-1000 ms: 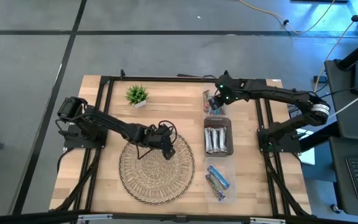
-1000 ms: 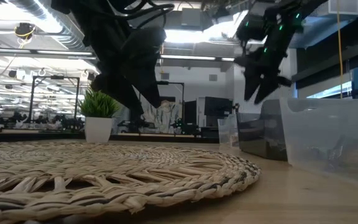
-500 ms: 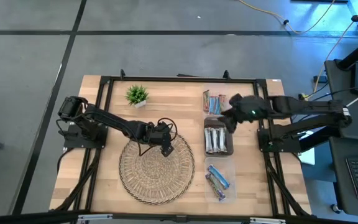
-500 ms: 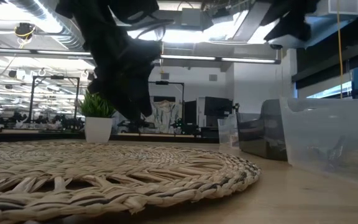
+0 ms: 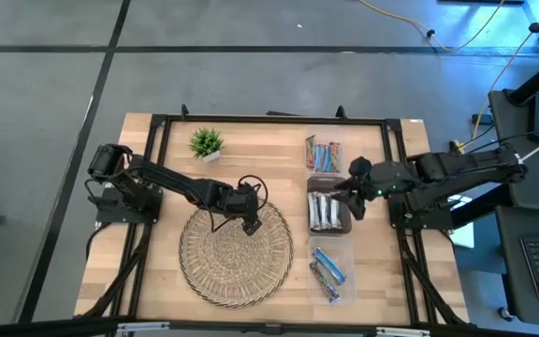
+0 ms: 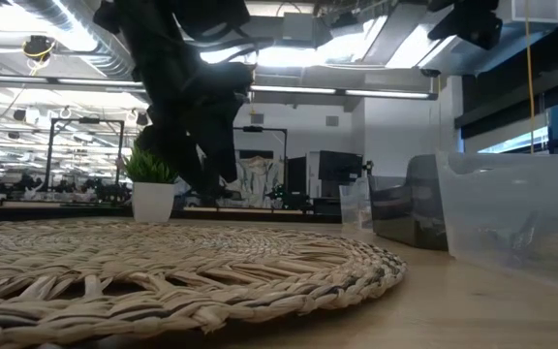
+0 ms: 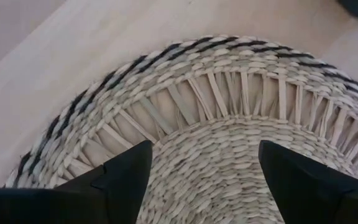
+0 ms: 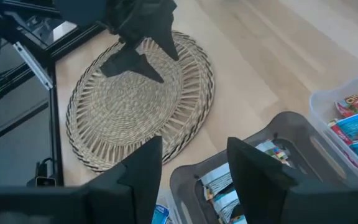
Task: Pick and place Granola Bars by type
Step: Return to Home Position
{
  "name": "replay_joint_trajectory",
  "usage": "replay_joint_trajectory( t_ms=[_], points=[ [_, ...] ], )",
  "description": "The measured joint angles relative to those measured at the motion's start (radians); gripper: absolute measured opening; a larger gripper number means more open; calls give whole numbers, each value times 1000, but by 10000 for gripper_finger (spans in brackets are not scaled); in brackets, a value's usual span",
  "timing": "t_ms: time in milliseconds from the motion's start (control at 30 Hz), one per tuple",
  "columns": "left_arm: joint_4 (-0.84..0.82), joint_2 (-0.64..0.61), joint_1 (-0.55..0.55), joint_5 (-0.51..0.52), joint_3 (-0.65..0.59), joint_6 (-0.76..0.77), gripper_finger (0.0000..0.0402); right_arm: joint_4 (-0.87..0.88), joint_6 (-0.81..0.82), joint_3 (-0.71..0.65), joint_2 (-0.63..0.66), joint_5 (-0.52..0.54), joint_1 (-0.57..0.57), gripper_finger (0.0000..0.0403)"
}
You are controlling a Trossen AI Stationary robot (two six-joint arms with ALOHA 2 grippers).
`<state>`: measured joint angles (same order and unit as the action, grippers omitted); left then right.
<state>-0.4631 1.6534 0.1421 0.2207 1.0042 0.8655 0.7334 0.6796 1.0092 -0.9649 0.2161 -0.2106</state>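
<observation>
Right arm has pulled back from over the top bin toward its base; left arm has barely shifted.

Left to right on the wooden table [image 5: 279, 150]:
- Left arm reaches in from the left edge.
- Potted plant [image 5: 207, 142] stands near the far edge, apart from everything else.
- Round woven mat [image 5: 223, 267] lies at the near middle, nothing on it.
- Left gripper [image 5: 252, 225] hangs over the far part of the mat, clear of the weave in the low view. Fingers spread apart, nothing between them (wrist view).
- Three bins run in a column right of the mat.
- Far clear bin [image 5: 309, 140] holds the colourful bars [image 5: 324, 155]: red, green and some blue wrappers.
- Middle grey bin [image 5: 311, 201] holds the silver bars [image 5: 327, 210], side by side.
- Near clear bin [image 5: 344, 253] holds a blue bar and a darker one.
- No bar lies loose on the table or mat.
- Right gripper [image 5: 355, 198] sits over the right rim of the grey bin, pointing toward the mat. Fingers apart, empty (wrist view).
- Right arm is folded back to the right edge.
</observation>
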Motion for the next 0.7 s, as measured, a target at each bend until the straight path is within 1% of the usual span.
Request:
replay_joint_trajectory(
  t_ms=[167, 200, 333, 467, 600, 700],
  points=[
    [-1, 0, 0, -40, 0, -15, 308, 1, 0, 0, 0, 0, -11, 184],
    [-2, 0, 0, -35, 0, -15, 314, 4, 0, 0, 0, 0, -10, 184],
    [-1, 0, 0, 43, 0, -11, 331, 12, -3, 0, 0, 0, -10, 184],
    [-1, 0, 0, 43, 0, 23, 333, 14, -4, 0, 0, -4, -10, 184],
    [0, 0, 0, 23, 0, -28, 333, 14, -4, 0, -1, -7, -10, 184],
    [0, 0, 0, 26, 0, -15, 325, 14, -3, 0, -1, -7, -10, 184]
  ],
)
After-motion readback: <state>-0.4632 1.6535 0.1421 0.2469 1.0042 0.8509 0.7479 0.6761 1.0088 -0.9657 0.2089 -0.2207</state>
